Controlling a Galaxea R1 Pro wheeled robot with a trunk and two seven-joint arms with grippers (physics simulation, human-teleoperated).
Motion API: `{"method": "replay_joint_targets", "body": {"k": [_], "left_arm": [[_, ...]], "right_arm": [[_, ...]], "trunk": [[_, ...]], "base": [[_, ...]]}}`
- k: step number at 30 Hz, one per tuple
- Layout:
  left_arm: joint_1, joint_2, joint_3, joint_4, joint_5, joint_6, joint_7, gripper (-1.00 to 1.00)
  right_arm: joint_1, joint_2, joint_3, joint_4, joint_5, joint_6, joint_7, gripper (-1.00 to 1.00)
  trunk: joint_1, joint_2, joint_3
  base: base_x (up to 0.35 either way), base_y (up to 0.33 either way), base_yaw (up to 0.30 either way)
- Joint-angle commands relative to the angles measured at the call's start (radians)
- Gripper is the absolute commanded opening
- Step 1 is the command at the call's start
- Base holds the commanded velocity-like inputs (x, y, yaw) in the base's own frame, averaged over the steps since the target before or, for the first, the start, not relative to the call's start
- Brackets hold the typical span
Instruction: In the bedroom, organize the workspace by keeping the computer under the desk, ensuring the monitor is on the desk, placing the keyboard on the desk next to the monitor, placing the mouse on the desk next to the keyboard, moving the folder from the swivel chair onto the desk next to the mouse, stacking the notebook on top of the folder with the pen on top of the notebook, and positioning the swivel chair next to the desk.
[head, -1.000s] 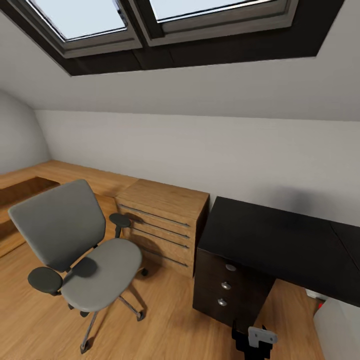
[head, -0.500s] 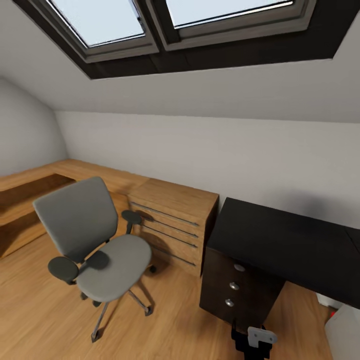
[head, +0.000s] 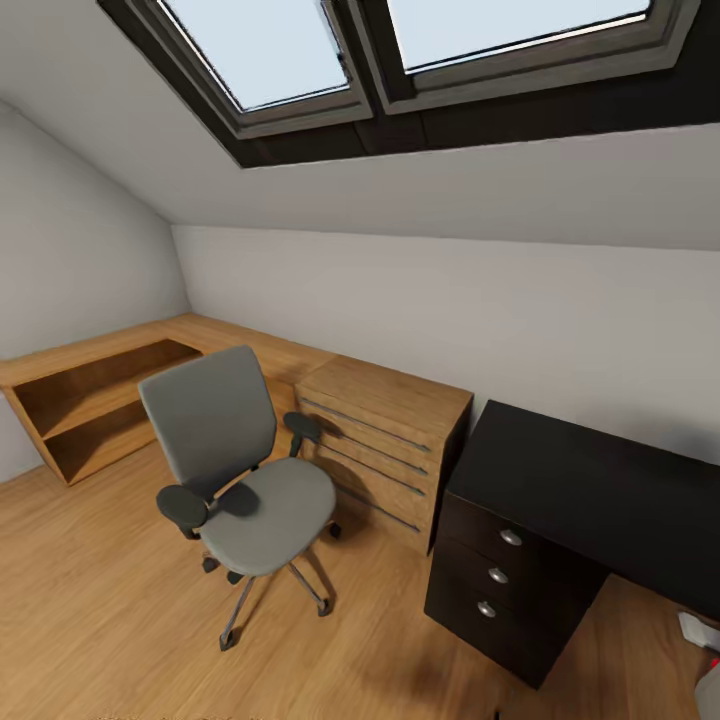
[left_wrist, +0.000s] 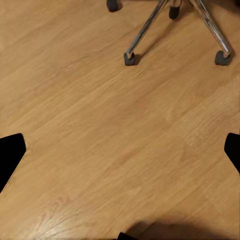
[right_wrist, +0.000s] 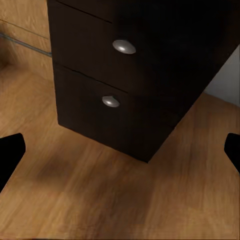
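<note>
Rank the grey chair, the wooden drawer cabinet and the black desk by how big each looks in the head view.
1. Glossy black desk with dark drawers, though cut off at the edge.
2. Grey upholstered swivel chair.
3. Light-wood drawer cabinet, close behind the chair; it stands farther back, so this is unsure.

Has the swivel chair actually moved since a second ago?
No. The swivel chair keeps its place beside the light-wood cabinet; the whole picture shifted, so the camera moved.
</note>
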Motion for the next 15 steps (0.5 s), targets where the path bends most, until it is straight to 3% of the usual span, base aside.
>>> {"method": "replay_joint_targets", "body": {"k": [1, 3, 4, 8, 9, 11, 13, 15], "left_arm": [[-0.002, 0.003, -0.011, 0.046, 0.004, -0.044, 0.006, 1.0], [-0.001, 0.003, -0.013, 0.089, 0.002, -0.095, 0.004, 1.0], [-0.001, 0.002, -0.018, 0.139, -0.006, -0.165, 0.004, 1.0], [-0.001, -0.002, -0.041, 0.236, -0.044, -0.315, 0.002, 1.0], [-0.001, -0.002, -0.047, 0.257, -0.056, -0.347, 0.002, 1.0], [-0.001, -0.004, -0.067, 0.322, -0.119, -0.464, 0.003, 1.0], [-0.001, -0.004, -0.076, 0.351, -0.164, -0.523, 0.006, 1.0], [-0.001, -0.004, -0.078, 0.358, -0.176, -0.524, 0.008, 1.0]], "right_arm": [[0.057, -0.02, 0.012, 0.003, 0.038, -0.073, -0.002, 1.0], [0.09, -0.038, 0.012, 0.003, 0.071, -0.126, -0.003, 1.0], [0.115, -0.052, 0.012, 0.003, 0.107, -0.17, -0.003, 1.0], [0.135, -0.056, 0.015, 0.003, 0.159, -0.189, -0.003, 1.0], [0.137, -0.054, 0.015, 0.003, 0.166, -0.189, -0.004, 1.0], [0.141, -0.035, 0.016, 0.003, 0.18, -0.189, -0.004, 1.0], [0.143, -0.014, 0.014, 0.003, 0.186, -0.189, -0.007, 1.0], [0.144, -0.009, 0.014, 0.003, 0.188, -0.189, -0.007, 1.0]], "trunk": [[0.0, -0.001, 0.0], [0.0, -0.001, 0.001], [0.0, -0.001, 0.001], [0.0, -0.001, 0.002], [0.0, -0.001, 0.002], [0.0, -0.001, 0.003], [0.0, -0.001, 0.005], [0.0, -0.001, 0.007]], "base": [[0.0, 0.0, 0.252], [0.0, 0.0, 0.258], [0.0, 0.0, 0.267], [0.0, 0.0, 0.271], [0.0, 0.0, 0.273], [0.0, 0.0, 0.26], [0.0, 0.0, 0.235], [0.0, 0.0, 0.221]]}}
